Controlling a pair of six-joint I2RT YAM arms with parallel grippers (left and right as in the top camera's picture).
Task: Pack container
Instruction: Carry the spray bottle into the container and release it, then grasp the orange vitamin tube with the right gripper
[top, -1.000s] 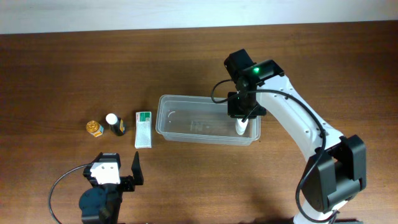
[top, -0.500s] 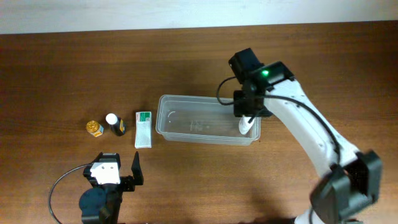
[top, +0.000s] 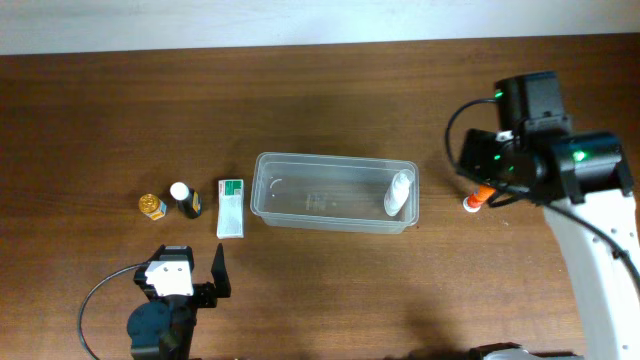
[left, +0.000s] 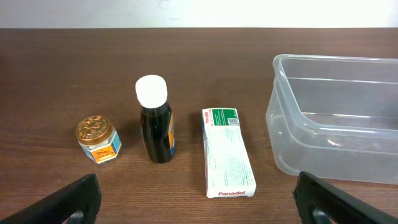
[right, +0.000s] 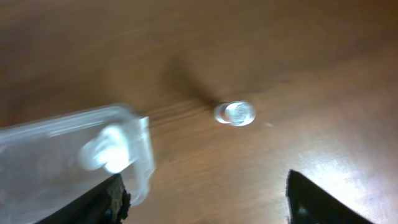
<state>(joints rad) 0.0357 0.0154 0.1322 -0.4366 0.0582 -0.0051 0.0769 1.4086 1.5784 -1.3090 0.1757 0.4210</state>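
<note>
The container (top: 335, 192), a clear plastic tub, sits mid-table, and a white bottle (top: 398, 193) lies inside at its right end. My right gripper (top: 485, 178) hovers right of the tub, above a small orange tube with a white cap (top: 472, 203). The blurred right wrist view shows the tub's corner (right: 140, 155), the white bottle (right: 102, 152) and the tube (right: 235, 113). There my right gripper (right: 208, 205) is open and empty. My left gripper (top: 185, 270) rests open near the front edge. It (left: 199, 208) faces the dark bottle and the Panadol box.
Left of the tub stand a white Panadol box (left: 227, 152), a dark bottle with a white cap (left: 155, 127) and a small gold-lidded jar (left: 97, 139). From above, the box (top: 231, 207), bottle (top: 185, 199) and jar (top: 152, 206) form a row.
My right gripper opened, let go of the white bottle in the tub's right end, and swung right to above the orange tube. The left arm has not moved.
</note>
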